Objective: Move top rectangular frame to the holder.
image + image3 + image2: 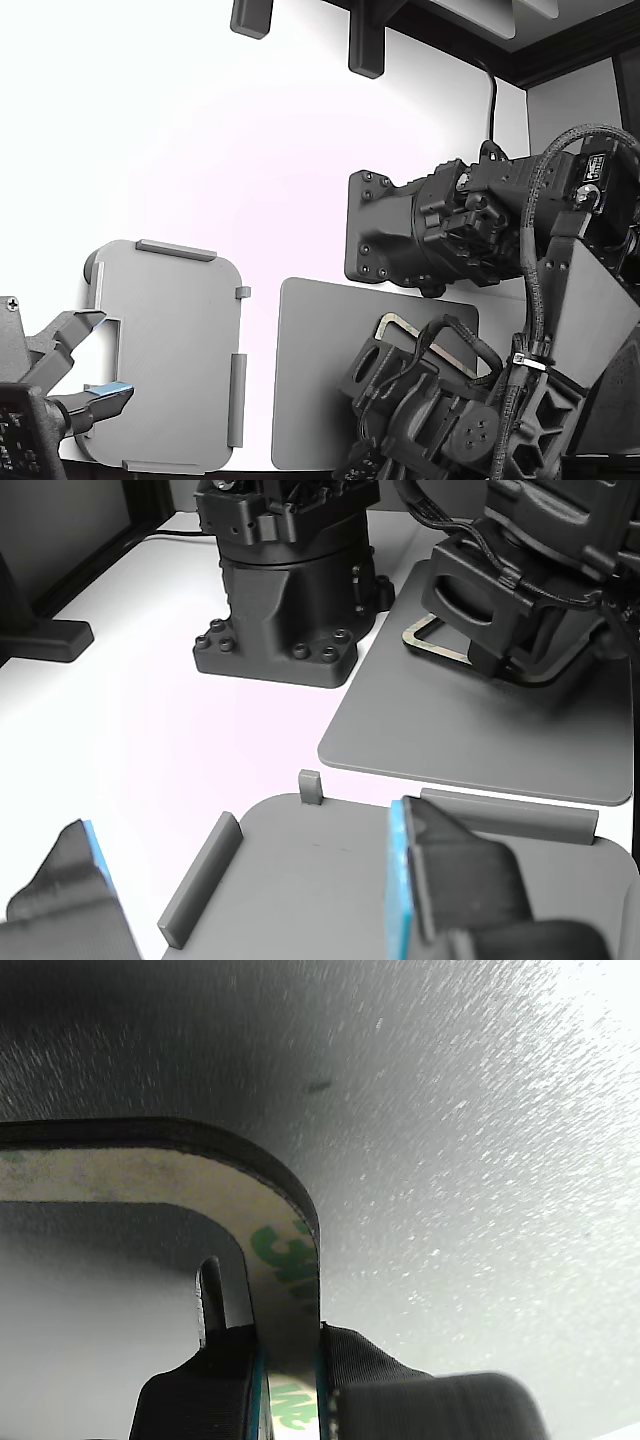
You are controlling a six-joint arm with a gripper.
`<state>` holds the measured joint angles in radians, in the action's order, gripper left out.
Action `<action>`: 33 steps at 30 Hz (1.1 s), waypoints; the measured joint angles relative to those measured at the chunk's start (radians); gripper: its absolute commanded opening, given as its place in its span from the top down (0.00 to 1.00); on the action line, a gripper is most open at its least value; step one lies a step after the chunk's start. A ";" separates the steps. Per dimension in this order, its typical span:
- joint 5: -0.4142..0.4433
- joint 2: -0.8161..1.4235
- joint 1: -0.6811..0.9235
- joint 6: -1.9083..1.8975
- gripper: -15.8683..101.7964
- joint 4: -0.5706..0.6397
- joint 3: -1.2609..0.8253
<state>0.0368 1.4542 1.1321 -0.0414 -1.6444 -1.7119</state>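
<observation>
Two pads of my pincer point(292, 1390) are pressed onto the top rectangular frame point(275, 1250), pinching its beige border at a rounded corner. It sits just above the dark grey mat point(470, 1160) that spreads beneath me. Off to the exterior view's left lies the holder point(170, 350), well apart, with a second, spread gripper point(85, 365) over it.

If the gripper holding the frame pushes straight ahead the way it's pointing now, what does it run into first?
Probably the dark grey mat. In the wrist view the gripper is shut on the frame, and the mat's speckled surface fills everything ahead. Depth is unclear, but the frame's edge would likely touch before the gripper.
</observation>
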 measured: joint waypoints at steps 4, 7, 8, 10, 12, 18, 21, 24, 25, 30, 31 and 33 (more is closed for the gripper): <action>0.017 0.032 0.000 -0.031 0.96 0.000 0.038; 0.034 0.063 -0.011 -0.051 0.96 0.000 0.063; 0.037 0.072 -0.017 -0.060 0.96 0.000 0.077; 0.037 0.083 -0.035 -0.081 0.96 0.000 0.103; 0.038 0.091 -0.057 -0.091 0.96 -0.002 0.130; 0.058 0.114 -0.141 -0.147 0.96 -0.002 0.222; 0.075 0.120 -0.179 -0.170 0.95 -0.002 0.272; 0.098 0.120 -0.209 -0.192 0.95 -0.002 0.322; 0.100 0.120 -0.219 -0.195 0.95 -0.002 0.337; 0.101 0.120 -0.275 -0.210 0.95 -0.002 0.407; 0.101 0.120 -0.284 -0.215 0.95 -0.002 0.419; 0.118 0.120 -0.302 -0.230 0.95 -0.002 0.439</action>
<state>0.1549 1.5739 0.8299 -0.2715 -1.6460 -1.2732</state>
